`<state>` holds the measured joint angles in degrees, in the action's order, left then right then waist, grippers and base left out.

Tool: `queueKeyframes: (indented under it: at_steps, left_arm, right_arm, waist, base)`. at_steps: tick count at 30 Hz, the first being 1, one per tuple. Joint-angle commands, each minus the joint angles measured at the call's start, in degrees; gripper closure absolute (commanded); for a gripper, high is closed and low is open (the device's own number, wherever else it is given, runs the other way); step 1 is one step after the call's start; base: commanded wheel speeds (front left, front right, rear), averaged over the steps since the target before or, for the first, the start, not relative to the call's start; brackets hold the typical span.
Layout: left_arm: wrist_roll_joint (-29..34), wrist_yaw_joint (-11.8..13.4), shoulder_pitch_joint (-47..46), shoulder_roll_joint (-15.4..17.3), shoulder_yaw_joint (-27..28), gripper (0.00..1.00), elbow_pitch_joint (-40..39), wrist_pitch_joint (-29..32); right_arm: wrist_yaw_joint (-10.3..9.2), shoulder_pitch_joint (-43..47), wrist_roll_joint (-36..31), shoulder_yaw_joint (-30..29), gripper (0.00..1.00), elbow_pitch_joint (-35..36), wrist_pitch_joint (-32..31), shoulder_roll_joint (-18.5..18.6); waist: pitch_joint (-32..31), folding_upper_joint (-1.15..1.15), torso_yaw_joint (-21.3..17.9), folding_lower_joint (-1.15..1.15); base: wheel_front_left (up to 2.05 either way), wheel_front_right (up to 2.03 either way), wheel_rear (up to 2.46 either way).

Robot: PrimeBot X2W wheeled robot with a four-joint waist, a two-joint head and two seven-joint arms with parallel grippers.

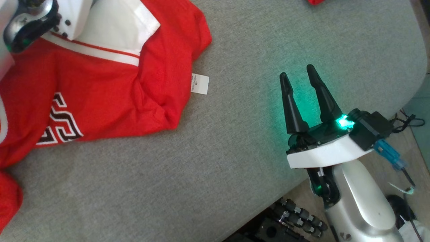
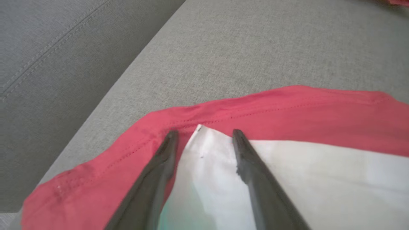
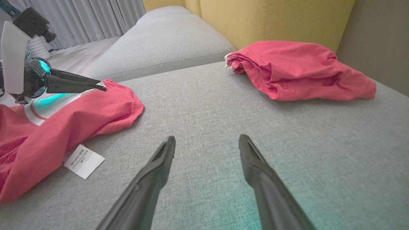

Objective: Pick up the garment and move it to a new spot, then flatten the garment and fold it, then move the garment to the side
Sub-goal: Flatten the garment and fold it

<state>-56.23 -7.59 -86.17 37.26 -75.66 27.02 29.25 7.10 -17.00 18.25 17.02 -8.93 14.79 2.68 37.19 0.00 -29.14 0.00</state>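
Note:
The garment [image 1: 100,90] is a red jersey with a white panel and black-and-white numerals, lying rumpled on the left of the grey sofa seat [image 1: 235,168]. My left gripper [image 2: 204,132] hovers open over its far hem, with a corner of the white panel [image 2: 211,166] between the fingers and nothing gripped. From the right wrist view the left gripper [image 3: 100,87] sits just above the garment [image 3: 80,115]. My right gripper [image 1: 297,72] stands open over bare cushion to the right of the garment, holding nothing, and its fingers [image 3: 159,166] point across the seat.
A white care label [image 1: 200,83] sticks out from the garment's right edge. A second crumpled red cloth [image 3: 297,70] lies at the far end of the seat against the yellow backrest [image 3: 271,19]. The cushion's front edge [image 1: 275,198] drops to floor with cables [image 1: 408,119].

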Motion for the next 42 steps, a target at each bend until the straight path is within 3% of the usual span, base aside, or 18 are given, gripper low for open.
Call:
queueKeyframes:
  at_steps: [1,6,7,8,12,18,23,29,37,42]
  left_arm:
    - [0.5,0.1,-2.3,1.3,2.3,0.23,-0.8,0.6]
    - [0.7,0.1,-1.8,1.3,2.3,0.74,-2.0,0.7]
    - [0.6,0.1,-1.7,1.4,2.3,0.95,-2.3,0.6]
    - [0.6,0.1,-1.6,1.4,2.3,1.00,-2.7,0.8]
    - [2.6,0.1,-2.1,1.5,2.3,1.00,-5.2,-0.6]
    - [5.3,0.1,-3.7,0.6,2.3,1.00,-11.0,-7.7]
    - [5.5,0.1,-5.8,2.4,2.3,1.00,-16.9,-17.3]
    - [6.6,0.9,-5.0,10.5,4.3,1.00,-22.1,-28.8]
    - [3.8,8.5,3.0,24.0,7.4,1.00,-29.8,-36.1]
    - [2.3,11.5,6.7,28.2,7.6,1.00,-31.9,-38.8]
  right_arm:
    - [0.39,0.9,0.5,0.7,0.00,1.8,0.2,0.2]
    - [0.39,0.6,0.4,0.5,0.00,1.9,0.2,0.2]
    - [0.39,0.5,0.4,0.5,0.00,2.0,0.2,0.2]
    - [0.39,0.5,0.4,0.5,0.00,2.0,0.2,0.2]
    - [0.39,0.2,0.4,0.2,0.00,2.0,0.2,0.2]
    - [0.39,0.4,-1.1,-2.1,0.00,1.5,0.2,0.2]
    - [0.39,1.3,-3.7,-4.6,0.00,0.8,0.2,0.2]
    - [0.39,3.2,-7.2,-7.7,0.00,-1.1,0.2,0.2]
    - [0.39,5.4,-8.6,-10.0,0.00,-2.4,0.2,2.6]
    - [0.39,5.2,-8.0,-9.3,0.00,-3.8,0.2,4.4]
  waist:
    - [0.0,0.00,0.1,0.00]
    - [0.1,0.00,0.4,0.00]
    - [0.1,0.00,0.4,0.00]
    - [0.2,0.00,0.5,0.00]
    - [0.2,0.00,1.0,0.00]
    - [-1.6,0.00,4.6,0.00]
    - [-5.0,0.00,10.3,0.00]
    - [-9.8,0.00,18.3,0.00]
    - [-13.4,0.00,27.6,0.00]
    - [-13.1,0.00,31.2,0.00]
  base:
    - [0.00,0.00,0.00]
    - [0.00,0.00,0.00]
    - [0.00,0.00,0.00]
    - [0.00,0.00,0.00]
    - [0.00,0.00,0.00]
    - [0.00,0.00,0.00]
    - [0.00,0.00,0.00]
    - [0.00,0.00,0.00]
    - [0.00,0.00,0.00]
    - [0.00,0.00,0.00]
